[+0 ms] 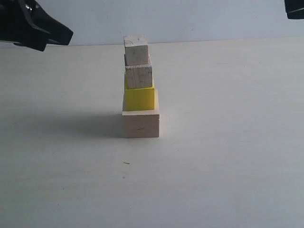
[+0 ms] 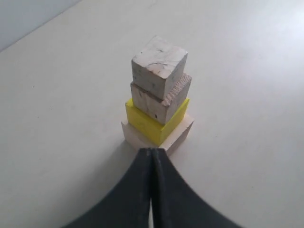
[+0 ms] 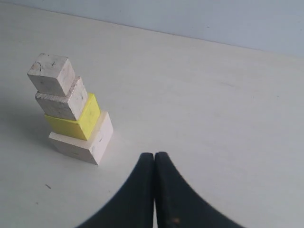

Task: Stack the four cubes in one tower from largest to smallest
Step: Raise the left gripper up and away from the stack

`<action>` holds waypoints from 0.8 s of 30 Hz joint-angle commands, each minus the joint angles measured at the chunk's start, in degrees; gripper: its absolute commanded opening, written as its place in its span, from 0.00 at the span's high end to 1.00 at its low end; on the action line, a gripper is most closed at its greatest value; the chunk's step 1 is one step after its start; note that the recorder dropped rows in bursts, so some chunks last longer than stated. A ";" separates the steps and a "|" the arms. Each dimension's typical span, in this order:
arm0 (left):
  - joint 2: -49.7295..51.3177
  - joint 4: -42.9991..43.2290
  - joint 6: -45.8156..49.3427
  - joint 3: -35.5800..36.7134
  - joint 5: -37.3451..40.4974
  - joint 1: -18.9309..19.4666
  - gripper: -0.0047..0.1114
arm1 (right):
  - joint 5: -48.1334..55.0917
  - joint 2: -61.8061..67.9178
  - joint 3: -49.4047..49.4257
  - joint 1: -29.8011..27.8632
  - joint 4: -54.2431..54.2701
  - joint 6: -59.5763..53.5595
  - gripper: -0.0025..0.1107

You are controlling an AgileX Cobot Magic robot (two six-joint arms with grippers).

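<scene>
Item: the tower (image 1: 140, 90), standing on the white table (image 1: 228, 152) just to the 11 o'clock side of the exterior view's centre. It is made of four cubes in order: large pale wood cube (image 1: 141, 124) at the base, yellow cube (image 1: 139, 99) on it, brownish wood cube (image 1: 139, 76) next, and smallest pale wood cube (image 1: 136, 50) on top. Each rests flat on the one below. The upper three sit toward the 9 o'clock edge of the base, not centred (the top one is also turned slightly out of square), likely because each was set down from that side. The column looks steady all the same. Tools: the left gripper (image 2: 152, 151) has its jaws pressed together on nothing and is aimed at the tower from close by. The right gripper (image 3: 154, 154) is likewise closed and empty, farther off. In the exterior view the arms show only at the 10 and 2 o'clock corners, well apart from the stack, presumably kept there so as not to knock it. Containers: none visible in any view, so no contents to list. Status, as a judgement: the largest-to-smallest order is met and the task appears complete.
</scene>
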 commanded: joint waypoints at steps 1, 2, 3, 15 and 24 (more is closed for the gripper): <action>-0.70 -0.27 -0.03 0.34 0.28 0.07 0.96 | -0.04 -0.24 0.16 0.08 0.50 0.19 0.98; -0.70 -0.27 -0.03 0.34 0.28 0.07 0.96 | -0.04 -0.24 0.16 0.08 0.50 0.19 0.98; -0.70 -0.27 -0.03 0.34 0.28 0.07 0.96 | -0.04 -0.24 0.16 0.08 0.50 0.19 0.98; -0.70 -0.27 0.08 0.34 0.25 0.07 0.96 | -0.04 -0.24 0.16 0.08 0.50 0.19 0.98; -0.70 6.01 0.07 0.34 -2.05 0.07 0.96 | -0.04 -0.24 0.16 0.08 0.50 0.19 0.98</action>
